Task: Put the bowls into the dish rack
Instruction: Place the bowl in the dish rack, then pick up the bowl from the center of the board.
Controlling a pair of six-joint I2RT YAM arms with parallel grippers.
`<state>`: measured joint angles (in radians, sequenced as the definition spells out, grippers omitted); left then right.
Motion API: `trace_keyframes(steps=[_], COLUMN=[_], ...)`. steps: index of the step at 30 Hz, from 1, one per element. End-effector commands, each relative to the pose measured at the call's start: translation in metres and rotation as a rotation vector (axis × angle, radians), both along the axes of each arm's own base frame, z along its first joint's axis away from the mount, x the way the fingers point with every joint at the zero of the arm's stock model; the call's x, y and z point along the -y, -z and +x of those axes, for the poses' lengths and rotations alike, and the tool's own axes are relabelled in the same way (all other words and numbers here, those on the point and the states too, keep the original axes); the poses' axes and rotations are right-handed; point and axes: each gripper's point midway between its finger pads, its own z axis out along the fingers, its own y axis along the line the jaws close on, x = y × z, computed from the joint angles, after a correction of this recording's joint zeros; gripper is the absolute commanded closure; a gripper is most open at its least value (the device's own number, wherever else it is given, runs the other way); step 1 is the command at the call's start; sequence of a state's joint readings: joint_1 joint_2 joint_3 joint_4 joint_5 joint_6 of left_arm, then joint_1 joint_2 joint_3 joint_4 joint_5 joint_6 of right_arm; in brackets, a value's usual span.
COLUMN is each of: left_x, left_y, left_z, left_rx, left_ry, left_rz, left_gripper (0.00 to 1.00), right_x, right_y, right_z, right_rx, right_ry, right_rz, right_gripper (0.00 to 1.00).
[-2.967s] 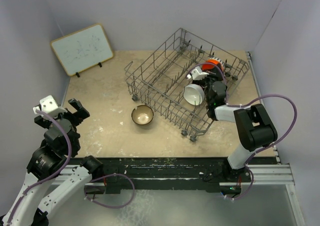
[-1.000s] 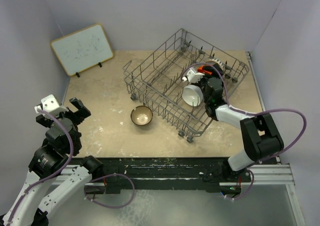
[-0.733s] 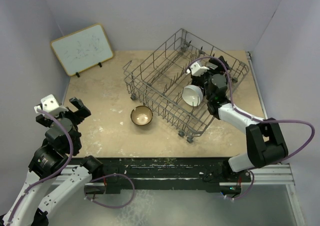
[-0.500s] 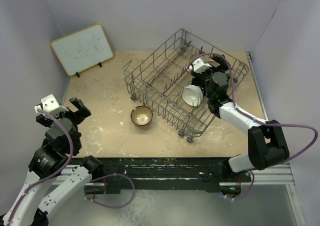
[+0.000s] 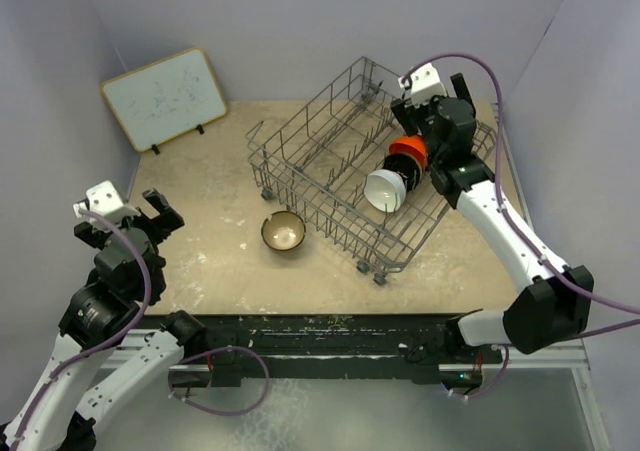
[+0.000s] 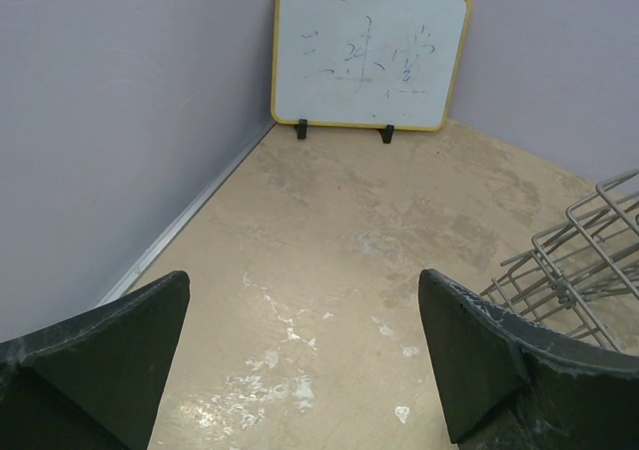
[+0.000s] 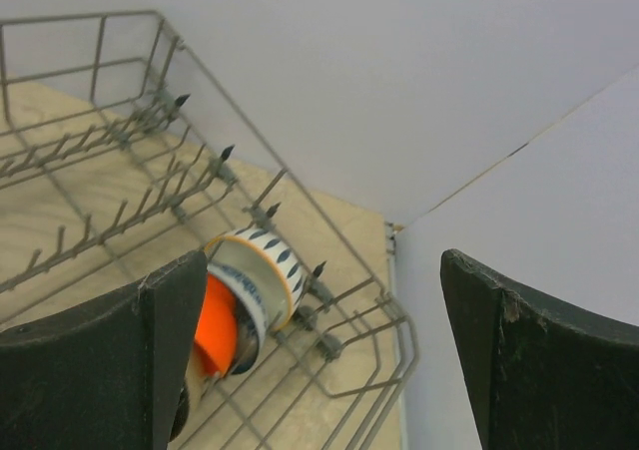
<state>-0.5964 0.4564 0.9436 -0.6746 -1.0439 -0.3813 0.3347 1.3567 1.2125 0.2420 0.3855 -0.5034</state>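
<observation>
The grey wire dish rack (image 5: 318, 161) stands at the centre right of the table. In its right end a white bowl (image 5: 385, 189) and an orange-red bowl (image 5: 408, 155) stand on edge. The right wrist view shows a blue-and-white bowl (image 7: 262, 266) on edge against the orange-red bowl (image 7: 216, 326), near the rack's corner (image 7: 371, 322). A brown bowl with a cream inside (image 5: 284, 231) sits on the table in front of the rack. My right gripper (image 5: 435, 101) (image 7: 324, 270) hangs open above the rack's far right end, holding nothing. My left gripper (image 5: 125, 221) (image 6: 303, 300) is open over the table's left side.
A white board with a yellow frame (image 5: 165, 96) (image 6: 369, 56) leans on the back left wall. A corner of the rack (image 6: 579, 260) shows at the right of the left wrist view. Walls close in the table on the left, back and right.
My right gripper opened, let go inside the rack and rose up and back above its far right end. The orange-red bowl now shows standing in the rack. The left arm barely shifted.
</observation>
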Motion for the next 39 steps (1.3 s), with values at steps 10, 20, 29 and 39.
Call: trace_keyframes(steps=[10, 20, 29, 39], left_x=[0.009, 0.014, 0.013, 0.019], left_y=[-0.018, -0.016, -0.013, -0.006], left_z=[0.012, 0.019, 0.02, 0.029], left_rx=[-0.01, -0.034, -0.043, -0.055], left_ry=[-0.011, -0.013, -0.024, -0.017], left_rz=[-0.016, -0.009, 0.0, 0.019], left_gripper=[0.01, 0.01, 0.01, 0.01], right_x=[-0.028, -0.037, -0.023, -0.004], right_y=[0.087, 0.111, 0.131, 0.134], right_z=[0.026, 0.062, 0.087, 0.099], right_rx=[-0.334, -0.294, -0.261, -0.189], right_ry=[-0.008, 0.01, 0.159, 0.287], right_rz=[0.156, 0.182, 0.192, 0.144], right_gripper=[0.03, 0.02, 0.01, 0.01])
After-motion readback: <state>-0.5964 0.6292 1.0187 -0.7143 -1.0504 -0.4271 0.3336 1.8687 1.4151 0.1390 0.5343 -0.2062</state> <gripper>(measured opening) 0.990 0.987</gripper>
